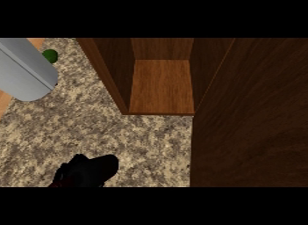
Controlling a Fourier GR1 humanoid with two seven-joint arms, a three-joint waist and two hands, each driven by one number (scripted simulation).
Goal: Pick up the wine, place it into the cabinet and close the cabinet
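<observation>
Here, a black hand (85,172) shows at the counter's (98,127) near edge, fingers curled together; I cannot tell whether they hold anything. The wine's green tip (50,56) sits at the far left corner, well apart, beside the open cabinet (161,85).

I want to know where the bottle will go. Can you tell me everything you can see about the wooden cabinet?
The cabinet is dark brown wood and stands on the speckled stone counter. It is open: inside shows a lighter wooden floor, with a darker wall on each side and a back panel. Nothing can be seen inside it. Its big dark door is swung open, filling the view's right side. No hand touches it; a black hand is low on the counter, well in front of the cabinet.
</observation>
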